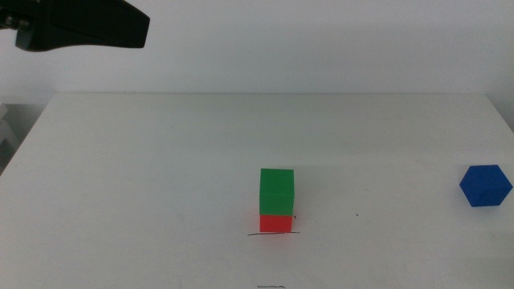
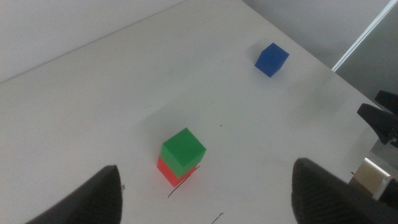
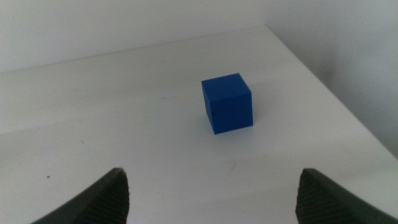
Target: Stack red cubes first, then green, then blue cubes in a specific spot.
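Two pincers wide open, empty, right pincer [image 3: 208,193] facing blue cube [image 3: 227,102]

red cube [image 1: 275,223] | green cube [image 1: 277,191] | blue cube [image 1: 485,186] | tbl white [image 1: 144,177]

We are seeing the green cube [image 1: 277,190] sitting on the red cube [image 1: 275,223] at the pen stroke [image 1: 272,234]; the blue cube [image 1: 485,186] is lying well apart.

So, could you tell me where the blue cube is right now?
The blue cube sits alone near the table's right edge in the middle view, apart from the green cube.
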{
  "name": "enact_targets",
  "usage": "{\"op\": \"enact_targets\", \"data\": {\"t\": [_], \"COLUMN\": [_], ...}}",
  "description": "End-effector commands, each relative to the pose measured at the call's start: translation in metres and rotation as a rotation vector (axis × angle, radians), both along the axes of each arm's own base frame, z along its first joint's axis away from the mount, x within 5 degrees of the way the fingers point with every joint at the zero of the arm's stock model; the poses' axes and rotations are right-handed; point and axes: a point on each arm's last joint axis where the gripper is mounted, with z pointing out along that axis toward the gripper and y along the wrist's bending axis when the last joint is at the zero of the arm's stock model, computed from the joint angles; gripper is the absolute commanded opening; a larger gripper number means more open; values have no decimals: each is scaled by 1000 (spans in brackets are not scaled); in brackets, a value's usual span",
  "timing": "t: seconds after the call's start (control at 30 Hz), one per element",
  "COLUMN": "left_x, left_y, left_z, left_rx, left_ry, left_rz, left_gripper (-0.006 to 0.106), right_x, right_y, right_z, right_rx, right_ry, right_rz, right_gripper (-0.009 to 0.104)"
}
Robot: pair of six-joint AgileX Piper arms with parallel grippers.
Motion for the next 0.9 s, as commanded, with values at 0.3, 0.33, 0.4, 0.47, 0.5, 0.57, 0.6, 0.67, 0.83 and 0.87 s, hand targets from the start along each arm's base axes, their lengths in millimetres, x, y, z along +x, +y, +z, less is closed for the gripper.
{"op": "enact_targets", "data": {"t": [0.3,0.33,0.4,0.47,0.5,0.57,0.6,0.67,0.83,0.87], "left_x": [-6,-6,-6,-6,-6,-6,-6,-6,-6,-6], "left_y": [-3,-3,-3,-3,-3,-3,-3,-3,-3,-3], "left_z": [15,15,15,15,15,15,15,15,15,15], "left_rx": [-64,-64,-64,-64,-64,-64,-64,-64,-64,-64], "left_ry": [-62,-62,-62,-62,-62,-62,-62,-62,-62,-62], "left_rz": [0,0,0,0,0,0,0,0,0,0], "left_gripper": [93,93,93,93,93,93,93,93,93,93], "right_x": [14,17,23,34,41,54,61,75,114,123], "right_y": [-1,-1,-2,-3,-4,-5,-6,-7,-9,-9], "right_z": [90,102,123,148,159,178,186,200,228,232], "right_rx": [47,52,49,18,0,-27,-37,-60,-86,-79], "right_ry": [107,127,175,205,227,299,349,431,636,675], "right_rz": [-7,-7,-8,-4,1,14,22,39,98,111], "right_gripper": [82,82,82,82,82,82,82,82,82,82]}}
